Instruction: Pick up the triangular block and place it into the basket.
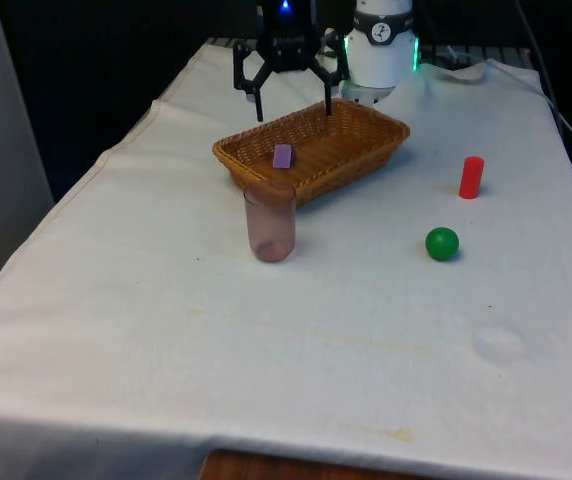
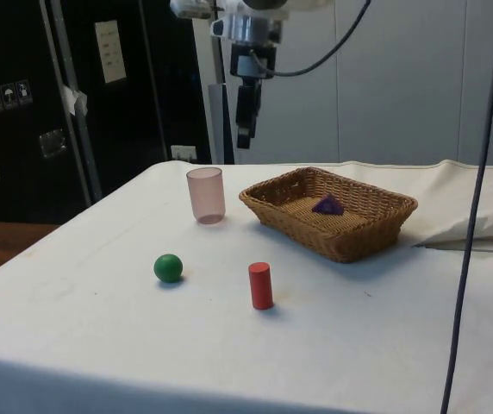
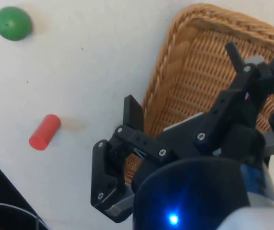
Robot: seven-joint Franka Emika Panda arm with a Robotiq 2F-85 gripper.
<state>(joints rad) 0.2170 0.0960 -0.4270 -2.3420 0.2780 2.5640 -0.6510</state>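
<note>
Inside the basket (image 1: 366, 150) lies the small purple triangular block (image 1: 283, 155), on the woven floor near its left end; above, the gripper (image 1: 293, 104) hangs wide open, holding nothing

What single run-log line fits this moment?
gripper: open, empty, above basket | purple block: in basket | cup, red cylinder, green ball: on table
</note>
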